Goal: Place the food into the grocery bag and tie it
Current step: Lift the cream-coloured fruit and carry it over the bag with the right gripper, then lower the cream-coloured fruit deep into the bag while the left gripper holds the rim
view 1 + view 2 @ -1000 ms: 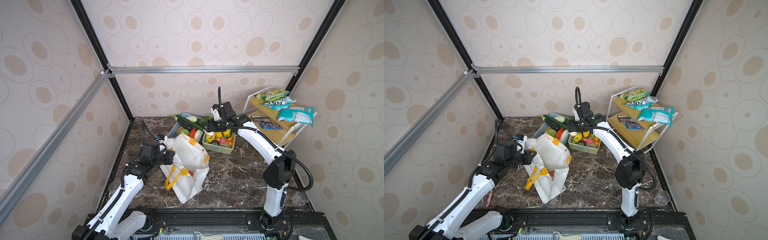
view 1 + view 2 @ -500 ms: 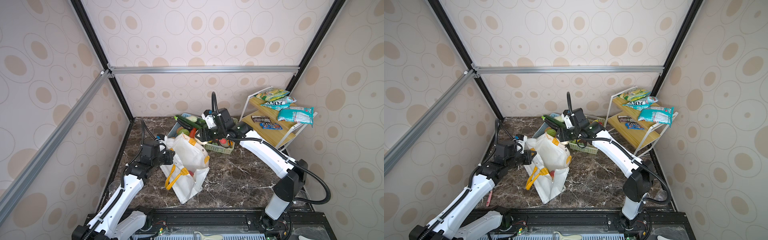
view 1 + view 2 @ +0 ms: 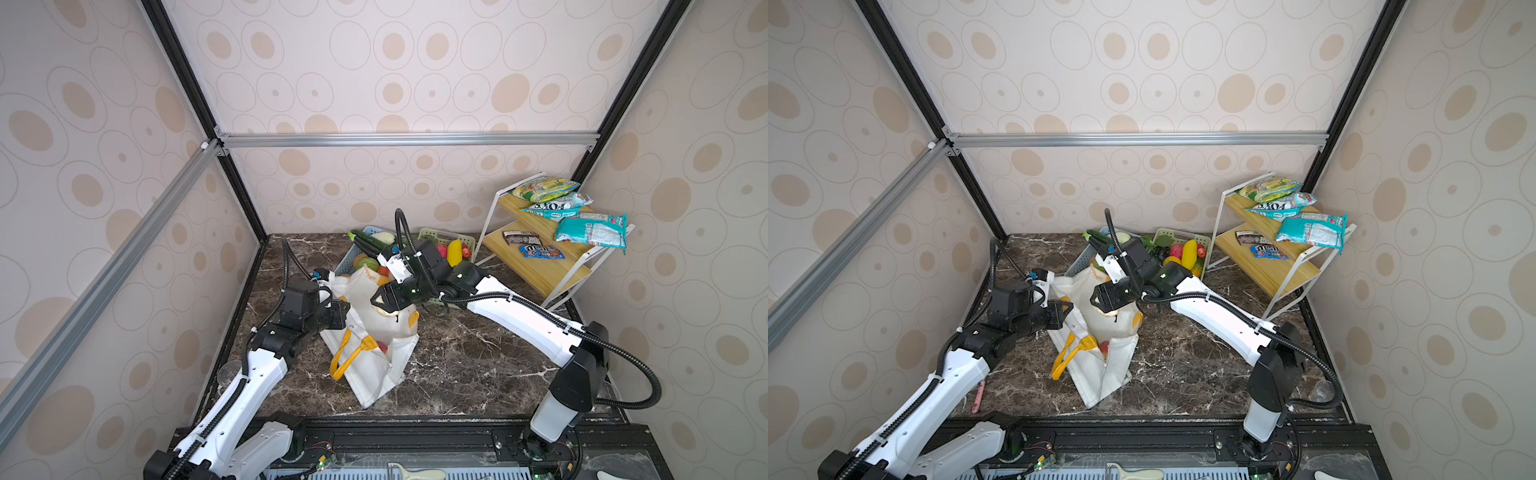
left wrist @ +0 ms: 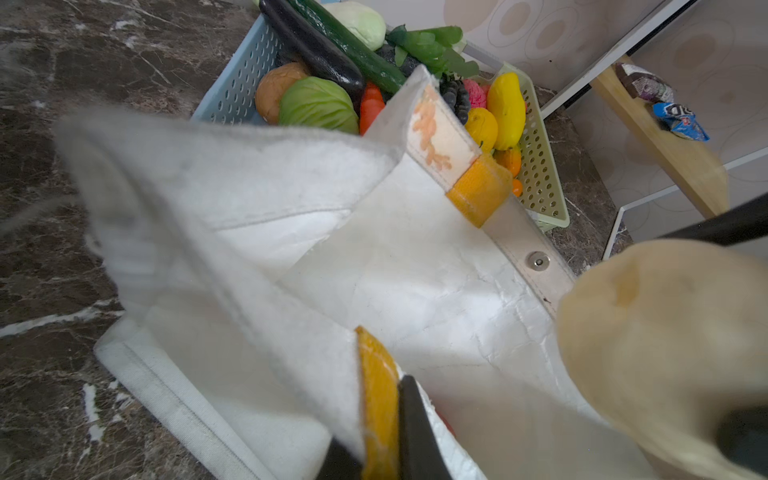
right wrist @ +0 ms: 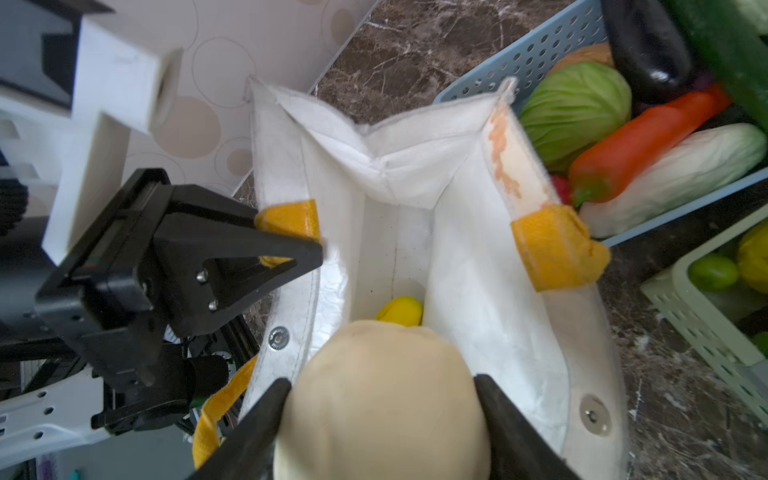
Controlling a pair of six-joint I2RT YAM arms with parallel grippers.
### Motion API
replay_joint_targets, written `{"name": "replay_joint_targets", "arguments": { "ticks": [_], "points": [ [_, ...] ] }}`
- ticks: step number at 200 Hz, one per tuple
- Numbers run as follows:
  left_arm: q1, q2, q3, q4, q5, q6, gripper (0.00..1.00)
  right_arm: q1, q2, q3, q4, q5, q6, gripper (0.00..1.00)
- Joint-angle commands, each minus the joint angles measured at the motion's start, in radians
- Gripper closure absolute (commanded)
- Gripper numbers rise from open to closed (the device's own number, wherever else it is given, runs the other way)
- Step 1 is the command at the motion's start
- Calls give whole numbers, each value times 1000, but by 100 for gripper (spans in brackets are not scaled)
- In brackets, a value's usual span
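A white bag [image 3: 376,376] stands on a dark marble table [image 3: 478,357], and its mouth is held spread open. At the bottom of the bag a yellow fruit [image 5: 401,309] can be seen. Over the mouth, a tan fruit [image 5: 382,415] is gripped by the right gripper [image 5: 380,384], whose fingers are spread to the fruit's width. Whether the fruit has passed below the rim cannot be told. On the left arm's side, the bag's rim is pinched at an orange tab [image 5: 291,220] by the left gripper [image 5: 309,251], its jaws closed tight on the fabric.

Just behind the bag, toward the back wall, a blue basket [image 4: 232,89] is filled with vegetables [image 4: 318,106]. Behind the bag and to its right, a green basket [image 4: 540,174] holds fruits [image 4: 505,108]. Well to the right of the bag, packets [image 3: 590,228] are laid on a shelf [image 3: 536,270].

Bare marble lies in front of the bag and to its right.

Much of the bag's floor is hidden by the tan fruit, which is blurred in the left wrist view. The right gripper's fingers are cut off by the edge of the right wrist view. A red spot [image 3: 381,346] low on the bag's side cannot be made out.
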Motion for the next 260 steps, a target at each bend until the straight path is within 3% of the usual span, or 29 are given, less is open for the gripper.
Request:
{"name": "replay_joint_targets", "arguments": {
  "ticks": [1,260],
  "points": [
    [7,-14,27,2,-14,25,100,31,11,-18,-1,-18,-43,35],
    [7,-19,5,14,-23,7,100,105,24,-128,-9,-30,-89,37]
  ]
}}
